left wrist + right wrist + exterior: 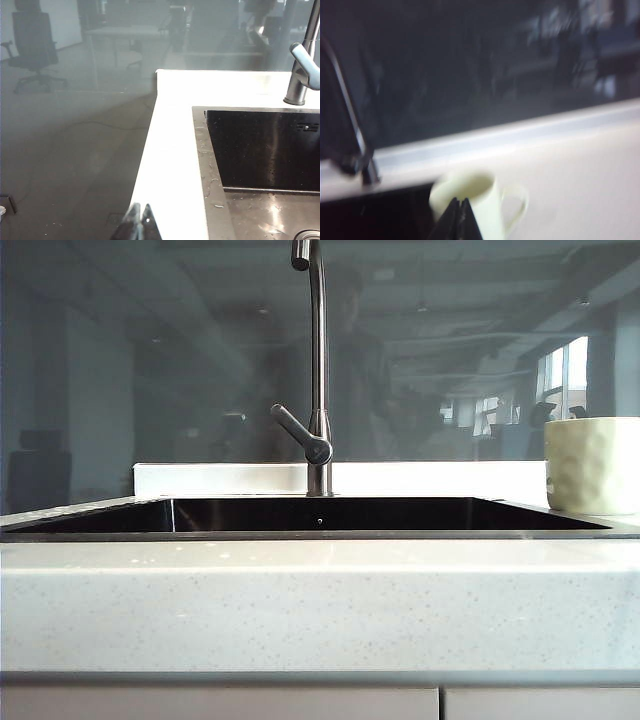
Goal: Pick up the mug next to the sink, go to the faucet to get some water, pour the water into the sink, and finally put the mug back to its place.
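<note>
Cream mug's (470,200) handle shows only beyond right fingers (460,220).

A dimpled cream-white mug (593,466) stands beside a black sink (320,514), brushed-steel faucet (317,370) and pale speckled countertop (320,605).

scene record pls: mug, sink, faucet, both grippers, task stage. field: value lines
mug: cream, dimpled, upright on the countertop to the right of the sink, handle visible in the right wrist view
sink: dark basin, no object seen in it
faucet: behind the sink, centre; no water seen running
left gripper: shut, empty, by the sink's left edge
right gripper: shut, empty, near the mug, not holding it; view blurred
task stage: mug not yet picked up
</note>
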